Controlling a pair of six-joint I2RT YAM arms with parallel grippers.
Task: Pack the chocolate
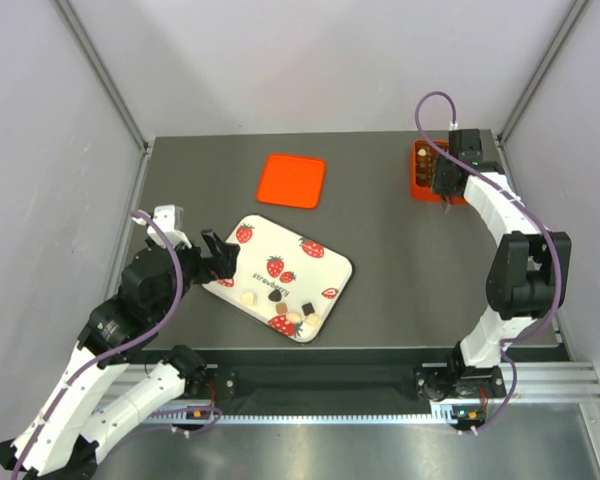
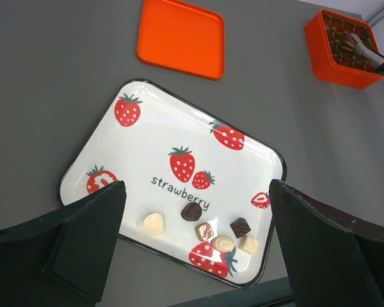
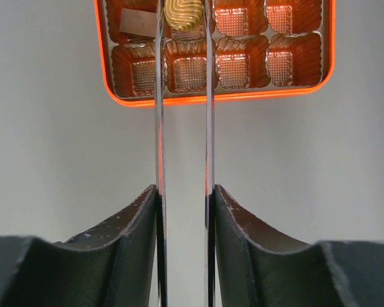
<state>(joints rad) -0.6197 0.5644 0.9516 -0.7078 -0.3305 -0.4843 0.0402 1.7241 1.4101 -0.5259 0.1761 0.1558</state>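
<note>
Grey tabletop between pale walls carries a white strawberry-print tray [image 1: 280, 275] at the near left, an orange lid [image 1: 292, 180] behind it and an orange box [image 1: 421, 172] at the far right.

From overhead, the left gripper [image 1: 218, 258] hangs at the tray's near-left edge and the right gripper [image 1: 446, 178] covers much of the box, hiding its contents.

The left wrist view shows what the overhead view only hints at: 6 chocolate pieces [image 2: 205, 231] clustered on the tray's near end, dark, cream and striped. Its own jaws are spread wide, holding nothing.

The right wrist view looks into the box. It shows a brown liner [image 3: 243, 64] of ribbed cells. The 2 thin fingers [image 3: 159, 128] stand narrowly apart and flank a cream swirled piece [image 3: 184, 14] in a far-row cell. The 4 near-row cells hold nothing.
</note>
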